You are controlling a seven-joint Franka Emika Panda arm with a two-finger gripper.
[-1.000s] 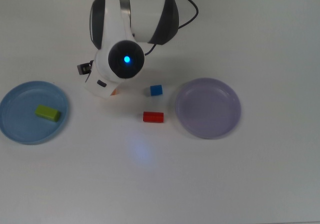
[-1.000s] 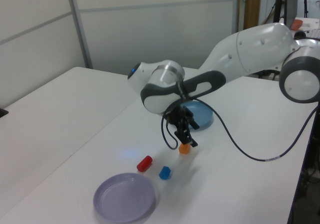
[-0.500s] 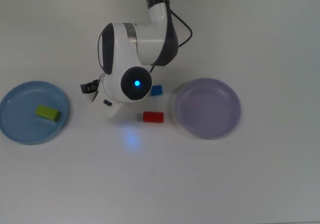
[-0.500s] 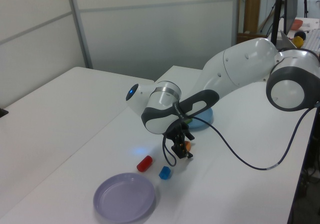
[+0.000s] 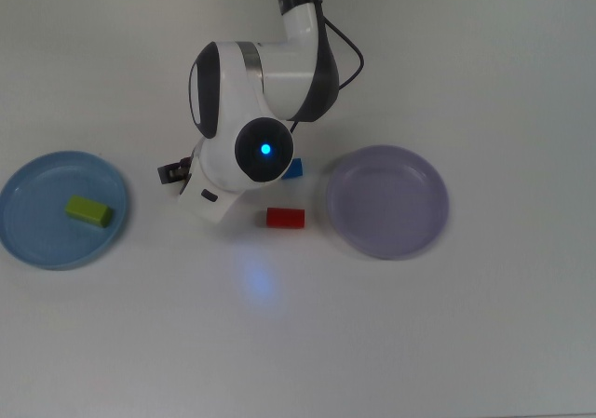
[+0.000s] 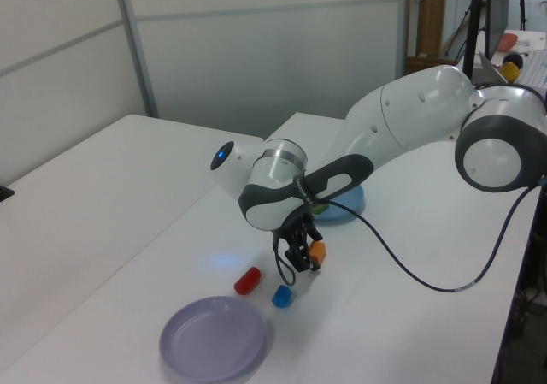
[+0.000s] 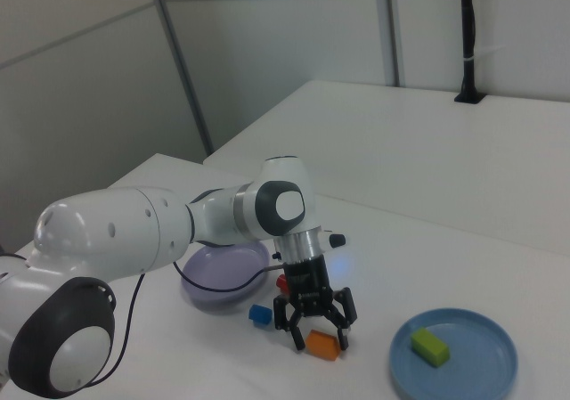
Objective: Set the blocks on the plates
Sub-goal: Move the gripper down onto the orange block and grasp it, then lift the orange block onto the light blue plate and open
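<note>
Swung toward the top view's right and sunk nearer the white table (image 5: 447, 343) over the last second, with the wrist's blue light now just beside the blue cube (image 5: 295, 168). Fingers of the gripper (image 7: 319, 336) spread apart, straddling the orange block (image 7: 322, 346) without visibly pinching it, block low on the table between the tips in the right view. Hidden under the arm's wrist in the top view, that orange block; seen in the left view just beside the black fingers. Partly covered by the wrist as well, the blue cube. Clear of the arm in the top view, just beside its lower edge: red block (image 5: 285, 217), lying between wrist and lavender plate (image 5: 386, 250), near the plate's rim but apart from it. Well apart at the top view's far left: light blue plate (image 5: 23, 181) holding the lime-green block (image 5: 88, 211). Looped from the wrist in the left view, a black cable (image 6: 449, 290) sagging toward the table.
</note>
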